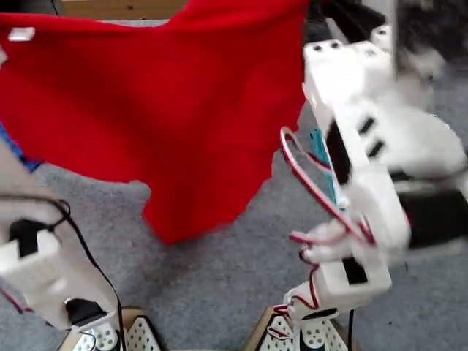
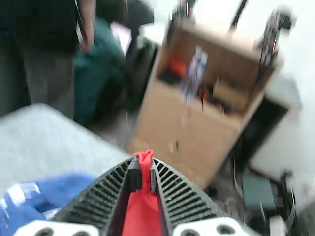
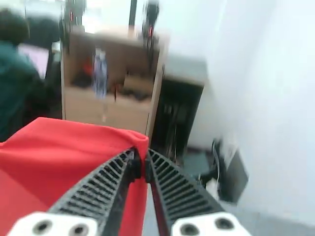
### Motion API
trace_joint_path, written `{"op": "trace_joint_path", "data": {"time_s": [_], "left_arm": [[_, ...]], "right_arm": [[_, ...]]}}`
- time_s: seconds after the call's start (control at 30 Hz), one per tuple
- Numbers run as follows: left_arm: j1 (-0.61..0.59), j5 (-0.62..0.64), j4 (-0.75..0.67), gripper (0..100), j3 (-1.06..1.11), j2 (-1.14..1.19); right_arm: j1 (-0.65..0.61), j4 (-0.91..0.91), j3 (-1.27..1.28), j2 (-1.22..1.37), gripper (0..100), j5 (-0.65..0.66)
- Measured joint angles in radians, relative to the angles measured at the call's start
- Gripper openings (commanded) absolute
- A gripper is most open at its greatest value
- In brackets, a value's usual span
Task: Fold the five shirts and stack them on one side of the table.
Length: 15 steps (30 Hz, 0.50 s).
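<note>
Two end effectors (image 2: 142,166) (image 3: 140,158) clamp red shirt (image 1: 168,110); white label (image 1: 20,34) unreadable

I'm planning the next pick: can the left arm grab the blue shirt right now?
Probably not: the left gripper is shut on the red shirt, while the blue shirt lies on the table.

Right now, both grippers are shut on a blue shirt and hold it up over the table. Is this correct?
Not quite: it is a red shirt, not a blue one. The left wrist view shows the left gripper shut on its cloth, and the right wrist view shows the right gripper shut on it too. It does hang over the table.
</note>
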Motion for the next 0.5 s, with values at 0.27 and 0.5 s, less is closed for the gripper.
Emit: {"op": "trace_joint_path", "data": {"time_s": [0.27,0.5], "left_arm": [[-0.031,-0.127,0.002,3,-0.002,-0.368],[-0.032,-0.221,0.078,3,-0.021,-0.69]], "right_arm": [[0.0,-0.183,-0.002,-0.235,1.1,0.0],[0.0,-0.408,0.252,-0.52,1.1,0.049]]}}
